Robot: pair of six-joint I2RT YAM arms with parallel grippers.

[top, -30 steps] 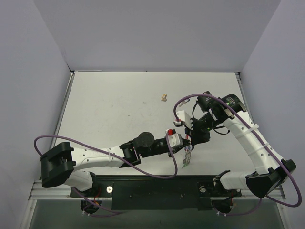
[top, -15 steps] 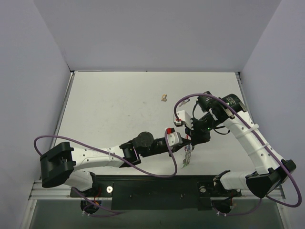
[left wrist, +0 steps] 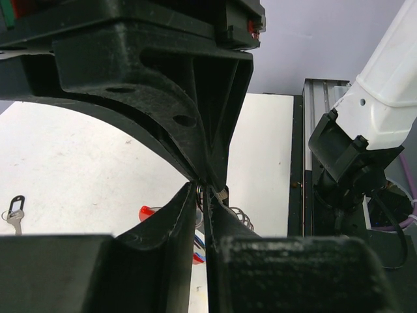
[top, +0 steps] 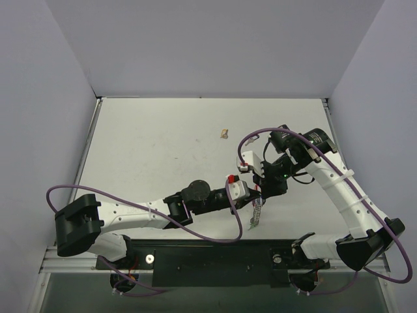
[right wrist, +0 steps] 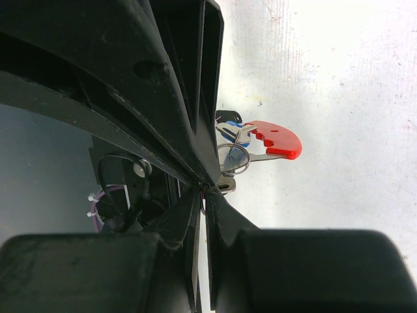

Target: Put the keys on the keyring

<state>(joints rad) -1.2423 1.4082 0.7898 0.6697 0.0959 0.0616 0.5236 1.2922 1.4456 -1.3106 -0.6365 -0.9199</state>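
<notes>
Top external: shows table [top: 150,137], both arms meeting near front edge. Finds right gripper [top: 262,193] pressed together, left gripper [top: 254,197] pinching keyring [top: 256,214], hanging under tips. Left wrist: shows one key [left wrist: 15,205] lying on table.

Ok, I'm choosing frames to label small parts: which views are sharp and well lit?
Top external: evenly lit, sharp, but the keyring is tiny. Left wrist: the left claw, close up, is dark and soft; a key on the table is readable. Right wrist: right claw near-black, red tag crisp, table washed bright.
</notes>
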